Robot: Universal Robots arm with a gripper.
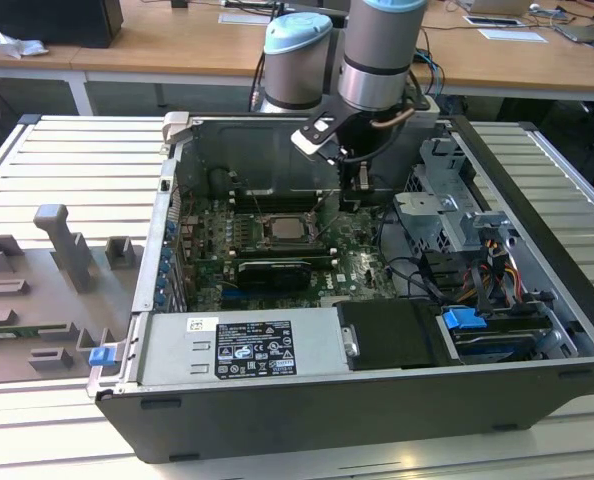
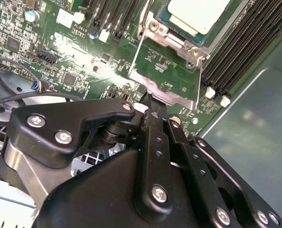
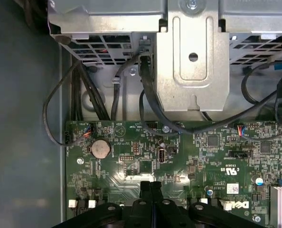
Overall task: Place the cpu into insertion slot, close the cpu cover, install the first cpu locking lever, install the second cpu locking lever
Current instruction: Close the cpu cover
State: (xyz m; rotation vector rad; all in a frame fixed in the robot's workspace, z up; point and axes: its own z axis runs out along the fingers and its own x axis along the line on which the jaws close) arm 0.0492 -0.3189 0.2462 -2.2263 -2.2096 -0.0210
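Right, the cpu sits flat in its socket on the board, middle of the open case in the exterior view, top face bare. Over it the cpu cover is swung up off the socket and tilted, with the board showing through its window. The tool is down inside the case, just toward the exterior view's right of the socket, fingers pressed together with no gap and tips touching the cover's free edge; they don't pinch it, they only bear on it.
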